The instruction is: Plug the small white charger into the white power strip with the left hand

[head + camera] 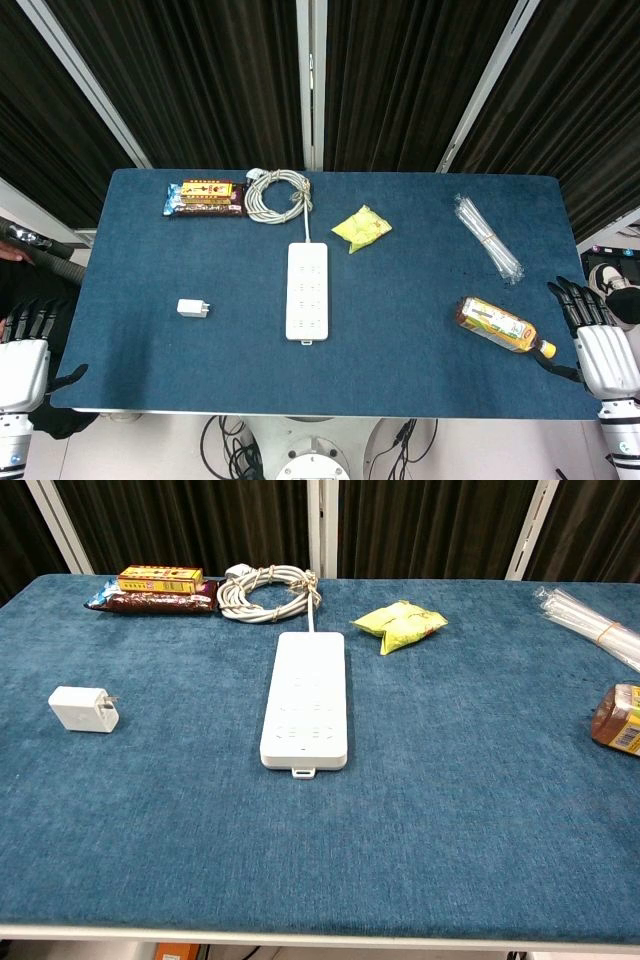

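One charger [193, 308] lies well apart from left hand [22, 360]

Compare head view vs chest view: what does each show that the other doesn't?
Head view only: the left hand and right hand, both empty with fingers apart, off the table's near corners, plus the whole bottle.

Chest view only: nothing new, but the charger prongs show clearly, pointing toward the power strip.

Both: charger, power strip with coiled cord, yellow packet, snack bars, bundle of clear straws, blue table.
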Motion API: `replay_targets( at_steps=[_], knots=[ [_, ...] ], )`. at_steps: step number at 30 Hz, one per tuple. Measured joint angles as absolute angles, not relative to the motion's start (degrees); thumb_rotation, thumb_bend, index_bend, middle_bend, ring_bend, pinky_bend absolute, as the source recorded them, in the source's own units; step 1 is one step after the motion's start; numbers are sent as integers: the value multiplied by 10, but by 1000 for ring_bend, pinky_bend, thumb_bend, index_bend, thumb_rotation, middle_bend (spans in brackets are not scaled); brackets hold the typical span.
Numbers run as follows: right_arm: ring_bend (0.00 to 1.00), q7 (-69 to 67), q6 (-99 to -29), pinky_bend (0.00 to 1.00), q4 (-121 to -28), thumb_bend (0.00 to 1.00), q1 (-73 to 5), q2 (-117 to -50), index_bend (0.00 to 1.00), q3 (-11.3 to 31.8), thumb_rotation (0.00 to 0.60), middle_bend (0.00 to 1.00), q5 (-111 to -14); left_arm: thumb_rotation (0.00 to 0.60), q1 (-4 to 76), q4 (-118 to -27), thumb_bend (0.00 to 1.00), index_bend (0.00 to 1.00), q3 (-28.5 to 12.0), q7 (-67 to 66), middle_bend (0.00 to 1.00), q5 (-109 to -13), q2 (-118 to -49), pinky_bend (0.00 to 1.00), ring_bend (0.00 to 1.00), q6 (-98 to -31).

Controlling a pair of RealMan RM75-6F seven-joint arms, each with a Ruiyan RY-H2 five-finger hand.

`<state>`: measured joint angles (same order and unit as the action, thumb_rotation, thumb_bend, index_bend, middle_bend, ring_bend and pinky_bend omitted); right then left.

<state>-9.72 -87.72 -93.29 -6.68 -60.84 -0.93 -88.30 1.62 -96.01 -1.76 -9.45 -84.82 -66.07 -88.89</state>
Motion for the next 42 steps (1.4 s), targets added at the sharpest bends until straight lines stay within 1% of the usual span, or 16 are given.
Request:
replay_targets(
  at_steps=[7,12,16,19,22,26,28,31,35,37,39,42],
  knots=[
    [0,-89,-860,0,-942,126,-70,-612,0,-2,600,0,-881,600,20,-956,39,133,-20,-94,91,-840,-664,0,29,-877],
    [0,-89,-865,0,-946,126,-64,-610,0,2,600,0,-879,600,24,-957,39,133,-23,-98,91,-839,-663,0,29,-874],
    [0,-89,-876,0,-943,125,-59,-607,0,6,600,0,-884,600,42,-964,38,135,-29,-106,94,-843,-663,0,29,-855],
    [0,-88,-885,0,-944,125,-56,-601,0,8,600,0,-892,600,65,-968,36,176,-36,-110,132,-845,-664,0,33,-827],
    [0,-87,-893,0,-946,125,-53,-592,0,12,600,0,-896,600,94,-972,37,211,-44,-115,168,-842,-667,2,62,-785],
    [0,-92,-900,0,-947,124,-49,-585,0,18,600,0,-898,600,138,-963,50,221,-59,-104,183,-824,-685,31,71,-721],
    [0,-96,-901,0,-946,124,-48,-583,0,20,600,0,-897,600,157,-945,51,221,-67,-85,193,-807,-703,54,84,-690],
    [0,-99,-899,0,-944,125,-46,-582,0,21,600,0,-894,600,173,-906,54,224,-75,-59,215,-786,-730,93,100,-668],
    [0,-104,-895,0,-941,125,-44,-582,0,24,600,0,-888,600,187,-848,59,268,-77,-19,229,-771,-762,95,100,-645],
    [0,-104,-894,0,-941,125,-44,-584,0,25,600,0,-887,600,195,-820,59,272,-76,4,230,-763,-777,95,100,-626],
    [0,-104,-894,0,-941,125,-43,-585,0,25,600,0,-888,600,201,-808,59,272,-75,28,234,-760,-786,95,103,-611],
    [0,-103,-892,0,-942,124,-43,-588,0,26,600,0,-889,600,209,-800,61,272,-75,71,269,-761,-797,97,137,-598]
  ],
)
